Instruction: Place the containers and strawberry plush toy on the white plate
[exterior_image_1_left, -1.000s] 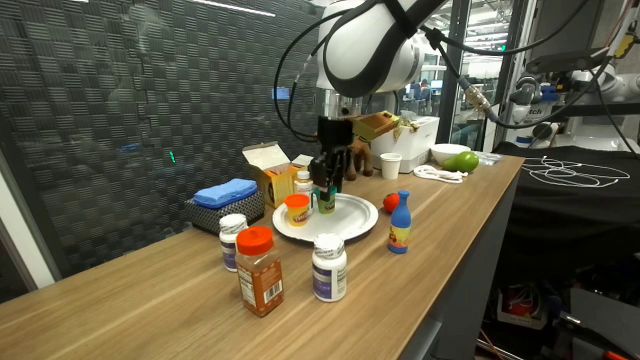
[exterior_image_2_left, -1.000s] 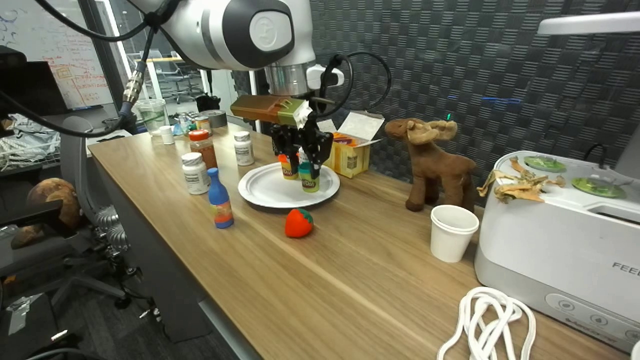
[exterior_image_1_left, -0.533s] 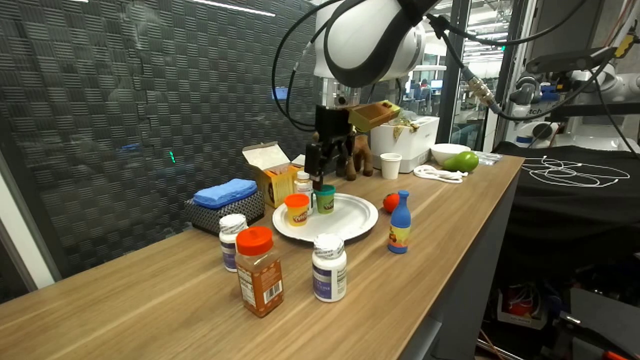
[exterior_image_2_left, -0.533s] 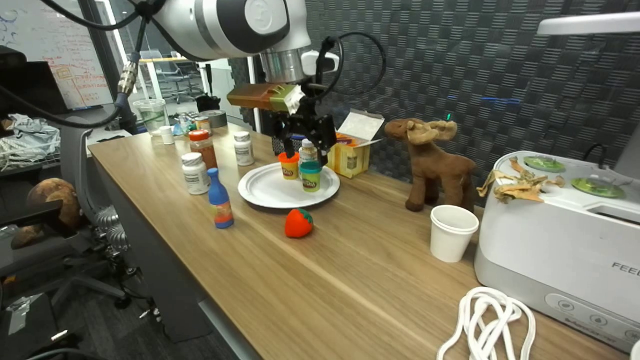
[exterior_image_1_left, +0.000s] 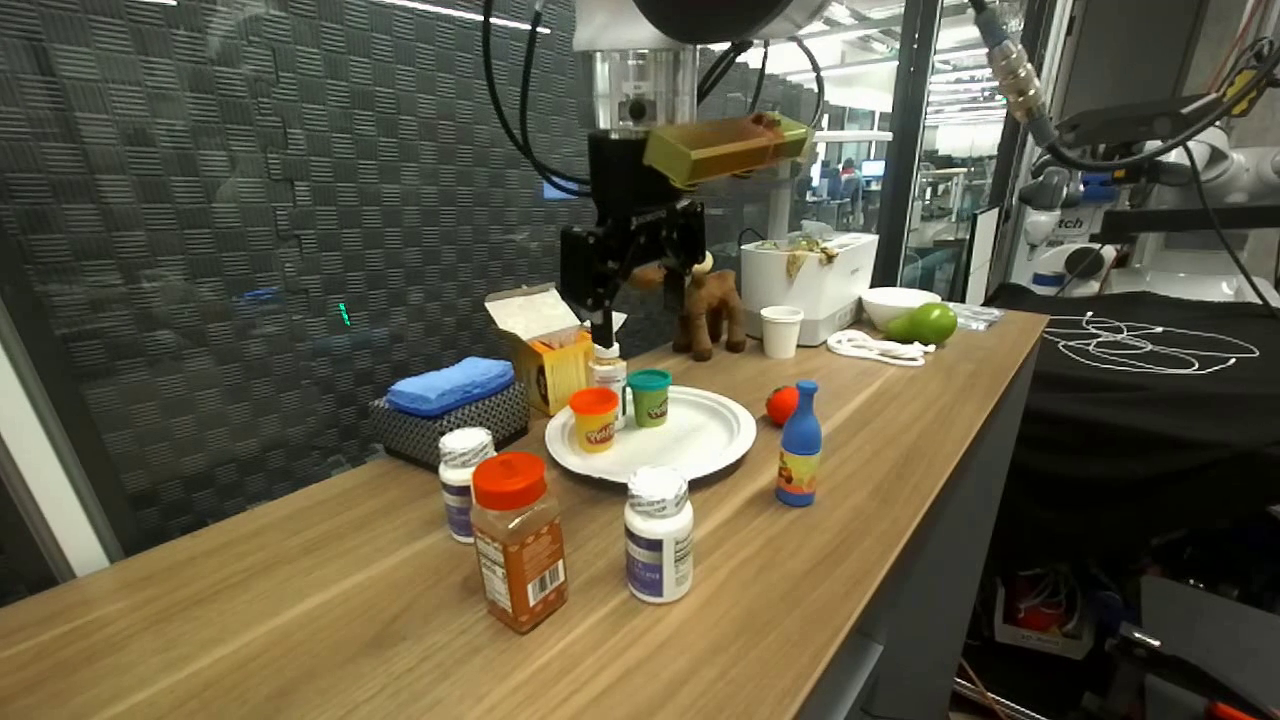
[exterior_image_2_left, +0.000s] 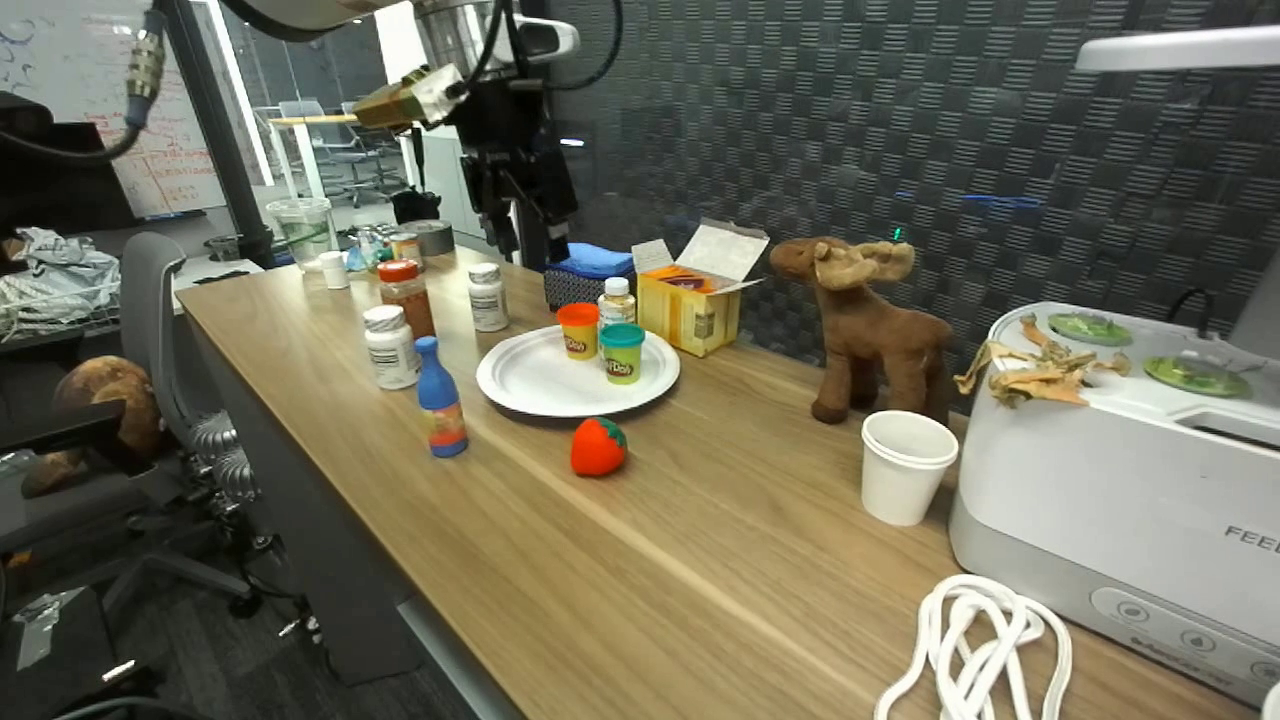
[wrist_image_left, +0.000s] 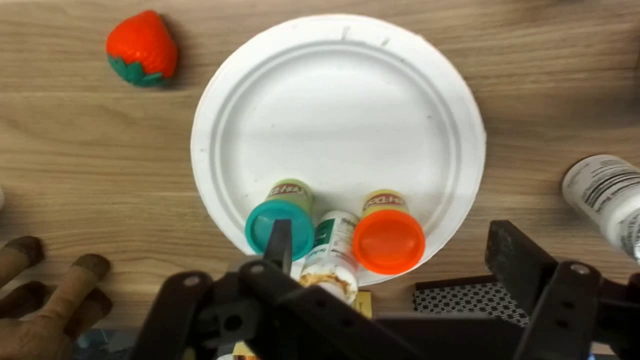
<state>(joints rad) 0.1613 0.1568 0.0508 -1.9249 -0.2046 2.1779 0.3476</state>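
Observation:
The white plate lies flat on the table. On it stand a green tub with a teal lid, a yellow tub with an orange lid and a slim white bottle, all upright and close together near the rim. The strawberry plush toy rests on the wood outside the plate, seen in both exterior views too. My gripper hangs above the level of the lids. Its jaws are wide apart in the wrist view and nothing is between them; one fingertip covers part of the teal lid there.
A blue bottle, two white pill bottles and a red-capped spice jar stand around the plate. Behind it are a yellow box and a patterned box with blue cloth. A moose toy and paper cup stand farther along.
My gripper was around the teal-lidded tub; it has opened, risen clear and moved sideways toward the patterned box. The tub stays standing on the plate.

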